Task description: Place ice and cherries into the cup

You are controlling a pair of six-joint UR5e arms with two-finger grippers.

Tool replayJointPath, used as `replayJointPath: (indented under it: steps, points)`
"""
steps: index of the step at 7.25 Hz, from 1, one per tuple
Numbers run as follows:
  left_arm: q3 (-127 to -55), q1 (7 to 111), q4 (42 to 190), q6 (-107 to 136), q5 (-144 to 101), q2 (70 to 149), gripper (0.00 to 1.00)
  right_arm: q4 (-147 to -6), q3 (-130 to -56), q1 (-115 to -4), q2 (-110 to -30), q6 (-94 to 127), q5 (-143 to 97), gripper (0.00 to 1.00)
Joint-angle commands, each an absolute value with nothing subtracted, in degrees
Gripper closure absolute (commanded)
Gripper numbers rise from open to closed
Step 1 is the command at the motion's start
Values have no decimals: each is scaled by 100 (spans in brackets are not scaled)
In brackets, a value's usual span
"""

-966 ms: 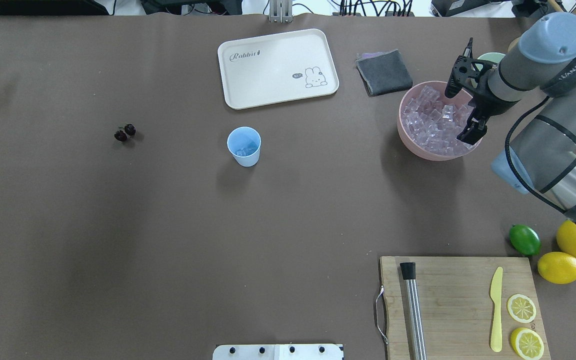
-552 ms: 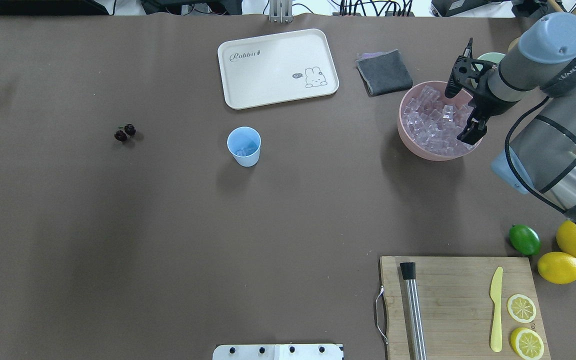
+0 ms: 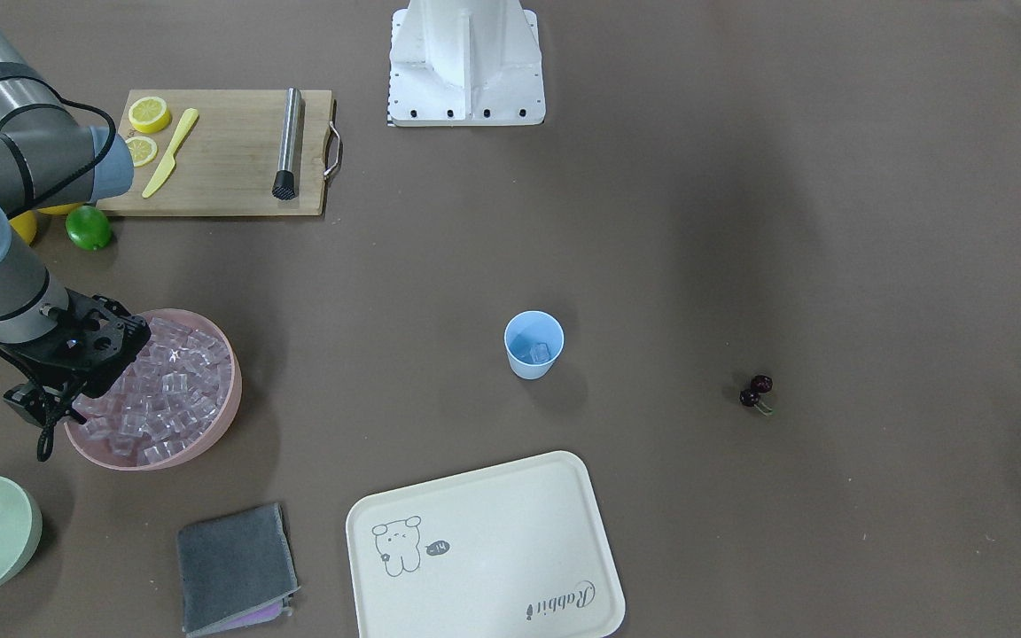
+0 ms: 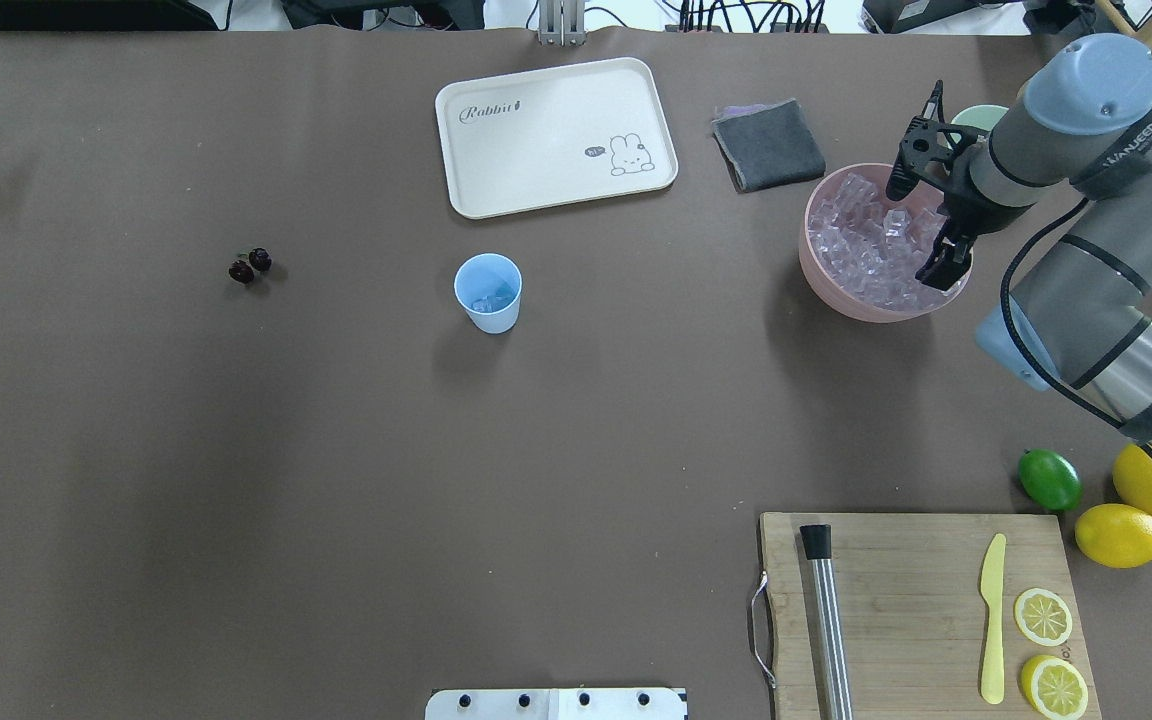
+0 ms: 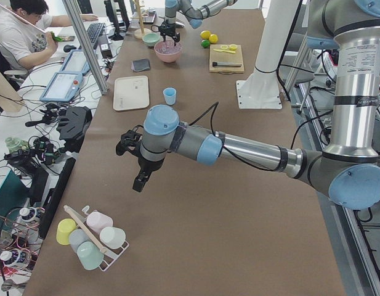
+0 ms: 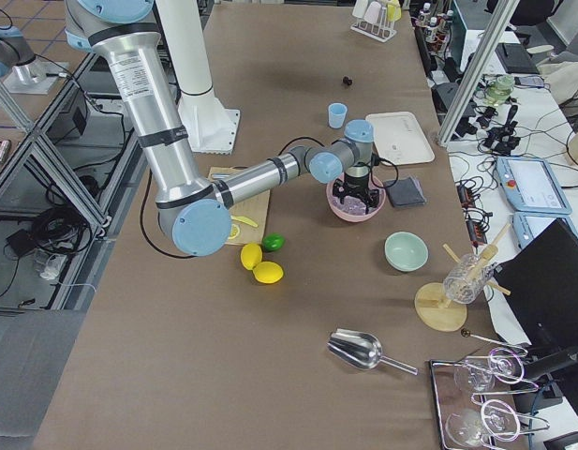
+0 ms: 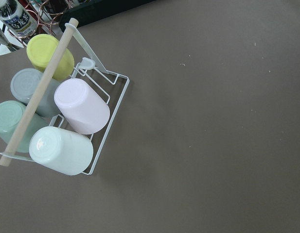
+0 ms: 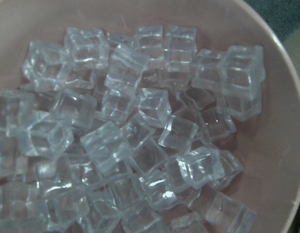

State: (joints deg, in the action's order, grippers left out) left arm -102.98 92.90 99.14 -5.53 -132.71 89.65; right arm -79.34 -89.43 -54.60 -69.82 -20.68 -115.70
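The ice [image 8: 140,121] is glassy, round-edged cubes heaped loosely in a smooth pink bowl [image 4: 816,285] well to the right of the cup [image 4: 488,292], by the robot's sides; the cup is pale blue plastic, tapered, upright, with a little ice at its bottom, how many cubes hard to make out; the cherries [image 4: 250,265], two dark glossy balls on thin green stems, lie on the matte brown table [image 4: 576,450] well to the cup's left; the right gripper [image 4: 921,228] hangs over the heap, fingers spread wide, its tips partly lost against the cubes; the left gripper [image 5: 133,161], far left of the cup, is spread wide too
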Motion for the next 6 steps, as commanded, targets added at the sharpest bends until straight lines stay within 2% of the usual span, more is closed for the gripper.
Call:
replayJointPath:
  steps: [1, 2, 3, 4, 5, 6]
  points:
    - [-10301, 9290, 9914, -554, -13271, 8965, 2, -7937, -8903, -5458, -6979, -2065, -11496, 4]
    - [-10266, 9290, 9914, -554, -13271, 8974, 2, -7937, -8921, -5467, -6979, -2065, -11487, 6]
    - [-10266, 9273, 9914, -554, -13271, 8974, 2, -7945, -8938, -5484, -6979, -2048, -11487, 18]
    - [-10283, 9290, 9914, -554, -13271, 8974, 2, -7945, -8947, -5502, -6987, -1996, -11487, 39]
    - [-10301, 9290, 9914, -554, -13271, 8965, 2, -7945, -8947, -5511, -6996, -1978, -11409, 51]
    - [-10309, 9290, 9914, -554, -13280, 8947, 2, -7963, -8956, -5502, -6979, -1978, -11400, 54]
